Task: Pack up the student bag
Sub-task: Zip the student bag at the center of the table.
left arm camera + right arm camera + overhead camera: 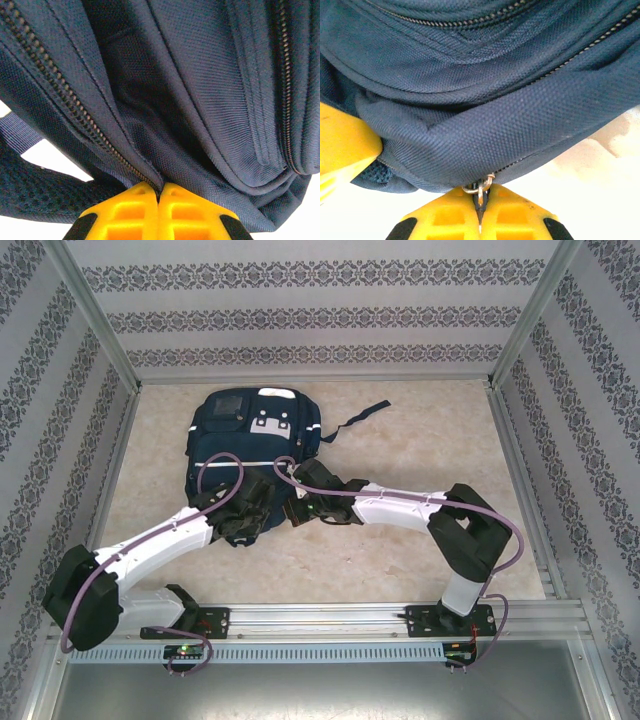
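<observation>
student bag [250,440] has near edge pinched by left tool [159,192] and zipper pull gripped by right tool [480,199].

The navy bag [250,445] lies flat on the table [420,540], left of middle, white stripe across it, one strap trailing right.

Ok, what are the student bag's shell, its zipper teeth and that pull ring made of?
The student bag: woven synthetic cloth, likely nylon or polyester, matte, with visible coarse weave. The zipper teeth: dull brassy metal, apparently. The pull ring: thin shiny metal wire loop.
</observation>
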Controlling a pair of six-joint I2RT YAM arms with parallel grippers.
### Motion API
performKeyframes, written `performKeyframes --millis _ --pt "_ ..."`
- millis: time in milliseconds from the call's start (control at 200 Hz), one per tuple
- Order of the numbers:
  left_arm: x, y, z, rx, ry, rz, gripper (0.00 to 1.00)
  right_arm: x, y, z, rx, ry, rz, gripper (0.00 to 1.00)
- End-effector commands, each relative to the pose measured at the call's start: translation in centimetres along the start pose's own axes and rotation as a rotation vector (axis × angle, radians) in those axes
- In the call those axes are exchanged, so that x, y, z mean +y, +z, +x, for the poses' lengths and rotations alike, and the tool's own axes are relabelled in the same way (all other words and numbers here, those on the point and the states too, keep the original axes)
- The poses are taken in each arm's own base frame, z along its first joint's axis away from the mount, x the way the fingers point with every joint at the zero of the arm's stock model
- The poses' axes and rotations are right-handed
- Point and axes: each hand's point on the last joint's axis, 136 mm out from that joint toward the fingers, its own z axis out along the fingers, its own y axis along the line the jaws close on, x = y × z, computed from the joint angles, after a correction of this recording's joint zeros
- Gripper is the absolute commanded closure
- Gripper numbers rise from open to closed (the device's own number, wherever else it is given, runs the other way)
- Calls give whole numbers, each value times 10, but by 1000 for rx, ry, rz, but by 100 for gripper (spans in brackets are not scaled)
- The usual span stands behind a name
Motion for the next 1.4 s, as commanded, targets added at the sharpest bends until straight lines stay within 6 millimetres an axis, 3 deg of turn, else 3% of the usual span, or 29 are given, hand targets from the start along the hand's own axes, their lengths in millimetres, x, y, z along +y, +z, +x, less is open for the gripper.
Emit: performKeyframes --millis 0,265,609,754,899,969,1014,1054,1109,1179,1279,1354,1394 --pt "17 -18 -29 -139 39 -55 100 1 -21 -22 -99 -4 14 100" --pt "35 -75 -66 -265 43 -27 100 -55 -29 -36 -137 31 134 100" --pt "43 -127 -89 -334 53 8 100 -180 -42 -76 -216 183 365 100" --pt "35 -121 -79 -277 81 20 100 -203 -45 -89 -230 226 374 100" --pt "12 -99 -53 -160 108 82 100 -207 -51 -95 -237 230 374 100" --pt "3 -94 -46 -132 130 88 100 -208 -58 -96 -250 225 390 89" --pt "-2 -92 -44 -127 151 84 89 -210 -62 -96 -252 230 397 78" --pt "-7 -91 -43 -124 177 87 72 -211 -66 -96 -256 236 396 65" --pt "-13 -91 -43 -131 212 84 54 -209 -73 -97 -265 241 386 57" --pt "-22 -94 -46 -156 270 81 40 -205 -86 -100 -287 245 382 48" --pt "-35 -104 -57 -221 373 48 13 -196 -113 -105 -338 237 390 33" --pt "-49 -116 -68 -280 459 23 0 -190 -136 -107 -377 224 407 25" --pt "-55 -122 -76 -319 502 5 0 -189 -151 -107 -400 219 427 20"
